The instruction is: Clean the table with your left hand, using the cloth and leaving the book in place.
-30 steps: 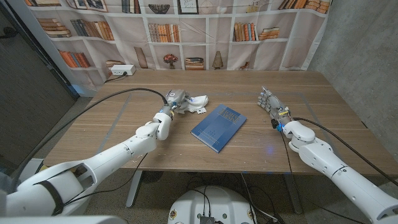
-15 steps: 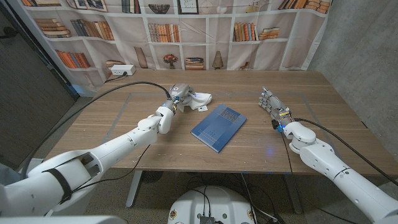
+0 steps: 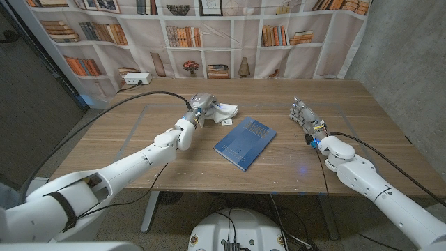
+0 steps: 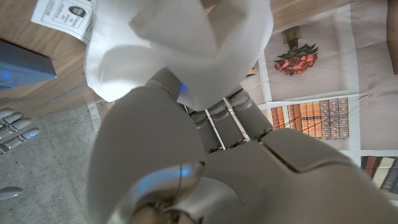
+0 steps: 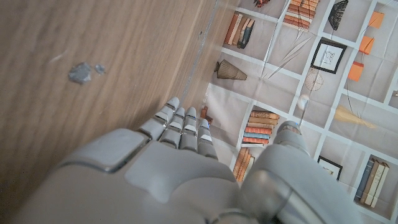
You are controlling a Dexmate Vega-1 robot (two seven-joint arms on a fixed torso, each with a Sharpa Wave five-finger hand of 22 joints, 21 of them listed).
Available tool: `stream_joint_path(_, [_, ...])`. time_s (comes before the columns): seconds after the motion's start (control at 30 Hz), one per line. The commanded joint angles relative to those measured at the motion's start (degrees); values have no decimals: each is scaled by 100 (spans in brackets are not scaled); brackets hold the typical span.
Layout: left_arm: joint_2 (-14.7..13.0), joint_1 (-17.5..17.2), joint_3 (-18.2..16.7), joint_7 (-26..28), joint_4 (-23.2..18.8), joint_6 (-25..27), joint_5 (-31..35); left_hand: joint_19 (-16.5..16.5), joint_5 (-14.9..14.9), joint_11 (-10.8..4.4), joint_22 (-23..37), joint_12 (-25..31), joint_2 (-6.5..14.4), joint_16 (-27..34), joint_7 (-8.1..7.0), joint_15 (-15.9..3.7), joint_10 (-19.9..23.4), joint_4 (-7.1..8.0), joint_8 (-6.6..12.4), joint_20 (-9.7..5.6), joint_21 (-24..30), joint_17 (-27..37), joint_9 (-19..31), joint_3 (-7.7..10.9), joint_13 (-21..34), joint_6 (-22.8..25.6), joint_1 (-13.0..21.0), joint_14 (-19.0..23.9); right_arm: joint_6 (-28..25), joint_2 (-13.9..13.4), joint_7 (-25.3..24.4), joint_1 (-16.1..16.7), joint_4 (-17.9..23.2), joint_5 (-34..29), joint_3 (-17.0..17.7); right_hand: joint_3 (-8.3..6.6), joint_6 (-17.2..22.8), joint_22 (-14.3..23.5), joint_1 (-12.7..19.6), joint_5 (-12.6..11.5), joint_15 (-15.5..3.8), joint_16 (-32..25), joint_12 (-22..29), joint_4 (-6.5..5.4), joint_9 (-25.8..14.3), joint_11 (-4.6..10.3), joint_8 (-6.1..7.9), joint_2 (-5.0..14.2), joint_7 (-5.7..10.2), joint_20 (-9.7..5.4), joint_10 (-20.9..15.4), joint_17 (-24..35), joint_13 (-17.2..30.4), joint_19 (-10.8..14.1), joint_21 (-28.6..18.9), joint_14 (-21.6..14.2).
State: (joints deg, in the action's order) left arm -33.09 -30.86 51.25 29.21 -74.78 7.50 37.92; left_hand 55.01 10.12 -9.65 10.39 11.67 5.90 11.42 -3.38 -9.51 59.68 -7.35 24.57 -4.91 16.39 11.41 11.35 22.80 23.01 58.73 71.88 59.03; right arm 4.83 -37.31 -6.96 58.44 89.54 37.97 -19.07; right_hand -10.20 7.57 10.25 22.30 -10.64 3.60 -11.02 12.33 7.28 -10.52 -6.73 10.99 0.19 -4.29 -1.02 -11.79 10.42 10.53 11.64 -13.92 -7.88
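Note:
A white cloth lies crumpled on the wooden table, just beyond the blue book. My left hand sits on the cloth's left side and grips it; in the left wrist view the cloth bulges over my fingers, with a paper tag and the book's corner beside it. My right hand hovers above the table to the right of the book, fingers straight and apart, holding nothing; its back shows in the right wrist view.
A white power strip lies at the table's far left corner. A bookshelf-printed backdrop hangs behind the table. Small grey specks mark the wood near my right hand. Bare wood stretches left of the book.
My left hand has slid the cloth a little away from me and to the right since a second ago. The book and my right hand are unmoved.

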Motion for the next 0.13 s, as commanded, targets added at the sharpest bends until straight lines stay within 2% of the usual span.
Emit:
stream_joint_path(0.03, [-16, -61, -29, -23, -79, 61, 52, -37, -2, -38, 19, 16, -11, -4, 20, -277, 8, 0, -4, -9, -24, 23, 12, 66, 27, -28, -7, -24, 53, 10, 13, 26, -35, 13, 2, 22, 30, 22, 22, 7, 3, 12, 8, -20, -28, 4, 21, 36, 0, -14, -51, 12, 25, 67, 27, -58])
stream_joint_path(0.13, [4, -43, -27, -4, -37, 26, 49, -38, -2, -40, 20, 15, -8, 2, 29, -281, 5, 0, -2, -10, -24, 24, 13, 70, 30, -27, -7, -12, 51, 0, 3, 31, -23, 7, 8, 23, 31, 22, 22, 7, 0, 13, 10, -20, -28, 4, 21, 36, 3, -14, -57, 12, 25, 68, 30, -56])
